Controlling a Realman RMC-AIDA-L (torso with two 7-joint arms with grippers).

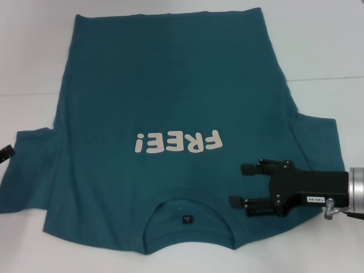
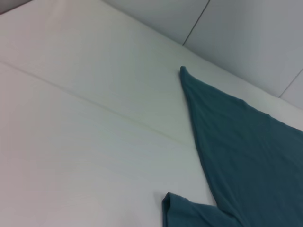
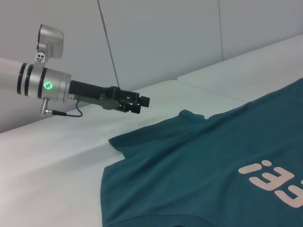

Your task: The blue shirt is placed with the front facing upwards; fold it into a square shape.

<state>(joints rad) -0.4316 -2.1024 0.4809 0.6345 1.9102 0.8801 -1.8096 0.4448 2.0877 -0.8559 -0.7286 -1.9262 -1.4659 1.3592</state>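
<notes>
The blue shirt (image 1: 170,85) lies spread flat on the white table, front up. Its cream "FREE!" print (image 1: 177,142) sits mid-chest and the round collar (image 1: 187,219) with a small dark label lies at the near edge. My right gripper (image 1: 236,184) hovers open over the shoulder just right of the collar, with nothing between its fingers. Only the tip of my left gripper (image 1: 5,152) shows at the left edge, beside the left sleeve. In the right wrist view the left gripper (image 3: 142,101) hangs just beyond the sleeve of the shirt (image 3: 199,161). The left wrist view shows the shirt's hem corner (image 2: 246,151).
The white table (image 1: 324,45) has a seam running across it, and bare surface shows on both sides of the shirt. A grey panelled wall (image 3: 165,38) stands behind the table on the left arm's side.
</notes>
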